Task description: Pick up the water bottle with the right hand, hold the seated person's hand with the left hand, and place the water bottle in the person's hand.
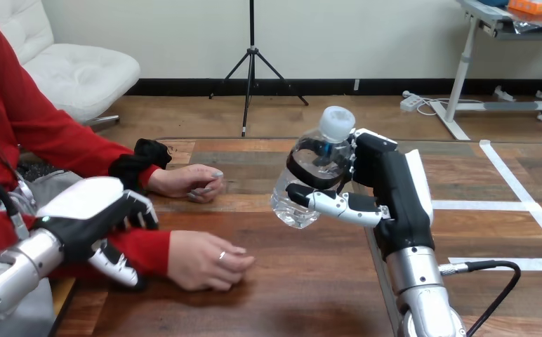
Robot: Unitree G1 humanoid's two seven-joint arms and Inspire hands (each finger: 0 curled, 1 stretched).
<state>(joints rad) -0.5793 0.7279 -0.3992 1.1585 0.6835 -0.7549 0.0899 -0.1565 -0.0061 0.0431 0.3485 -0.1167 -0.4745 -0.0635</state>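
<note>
Gripping the lifted water bottle (312,175) above the desk (310,288), the right hand (389,189) has fingers (338,203) curled round it. The left hand (86,217) sits over the person's near forearm (145,250), hold unclear; the handover remains.

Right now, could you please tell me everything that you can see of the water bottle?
The water bottle is clear plastic with a white cap and seems to hold water. It is off the wooden table, tilted, with its cap up and toward the view's right. The right hand holds it: fingers curl round its middle, and the thumb lies across its lower part. Nothing else touches it.
</note>
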